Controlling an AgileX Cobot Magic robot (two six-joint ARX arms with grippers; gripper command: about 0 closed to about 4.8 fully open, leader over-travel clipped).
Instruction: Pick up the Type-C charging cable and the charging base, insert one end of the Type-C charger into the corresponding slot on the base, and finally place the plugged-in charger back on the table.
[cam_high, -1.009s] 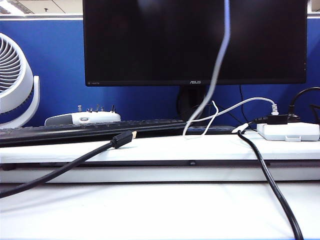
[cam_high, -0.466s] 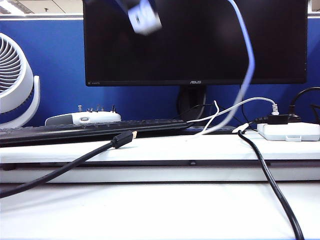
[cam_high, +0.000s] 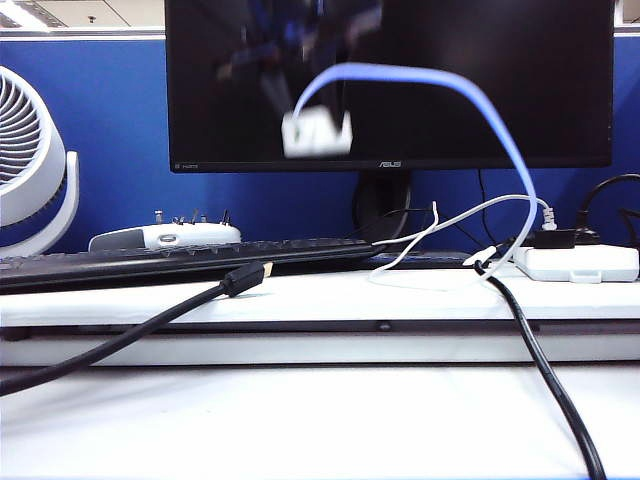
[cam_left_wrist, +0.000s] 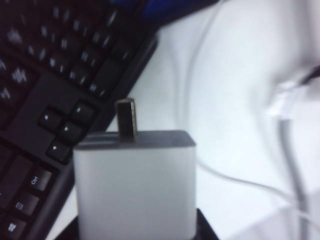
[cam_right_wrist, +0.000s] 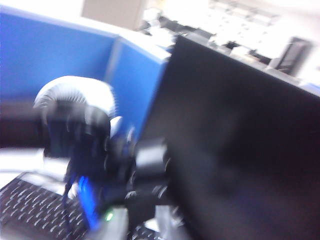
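Left of centre, high above the worktop (cam_high: 320, 410) and in front of a dark monitor (cam_high: 480, 90), the left hand (cam_left_wrist: 135, 232) is clamped on the charging base (cam_high: 317, 134), though the hand is mostly hidden. A plug (cam_left_wrist: 126, 118) stands straight out of the base's face, so the cable looks already inserted. From there the Type-C charging cable (cam_high: 470, 90) arcs right and drops to the raised ledge near a flat white box (cam_high: 577, 263). The right hand is out of sight; I cannot tell whether it is apart or together. Judged from this, the base must travel straight down to the worktop, the left hand being the one holding it
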